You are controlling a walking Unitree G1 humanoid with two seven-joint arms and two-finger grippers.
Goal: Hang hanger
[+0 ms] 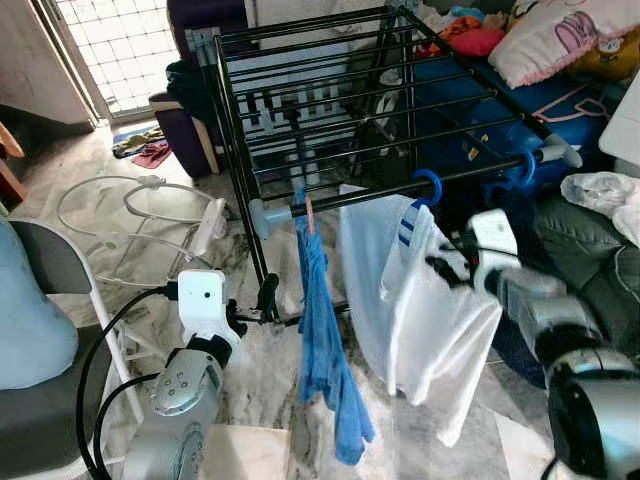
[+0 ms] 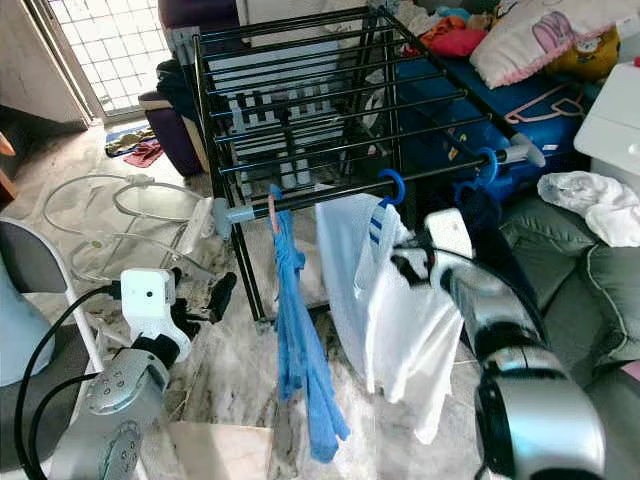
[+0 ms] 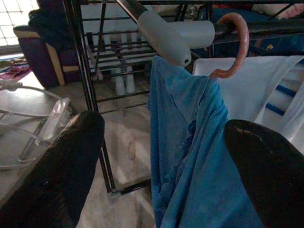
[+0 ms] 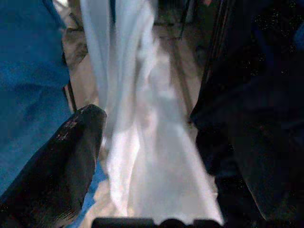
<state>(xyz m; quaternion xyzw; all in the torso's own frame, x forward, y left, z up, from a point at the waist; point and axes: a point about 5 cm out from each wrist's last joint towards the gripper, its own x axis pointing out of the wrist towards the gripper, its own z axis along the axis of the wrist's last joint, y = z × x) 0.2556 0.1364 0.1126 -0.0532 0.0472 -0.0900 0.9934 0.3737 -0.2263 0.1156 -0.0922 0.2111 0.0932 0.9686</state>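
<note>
Blue plastic hanger hook (image 1: 428,186) sits over the front rail of the black metal drying rack (image 1: 330,110), carrying a white shirt with blue stripes (image 1: 415,310). The right gripper (image 1: 447,268) is at the shirt's shoulder, fingers spread around the cloth. The left gripper (image 3: 166,166) hangs open facing a blue garment (image 1: 325,340) on a pink hook (image 3: 232,45).

White shirt (image 1: 420,320) just beside the right tool (image 1: 452,270) covers its hanger, leaving the blue hook (image 1: 428,186) showing. The right tool's fingertips are lost against the cloth. The shirt (image 4: 142,142) between its fingers is blurred, cut off.
</note>
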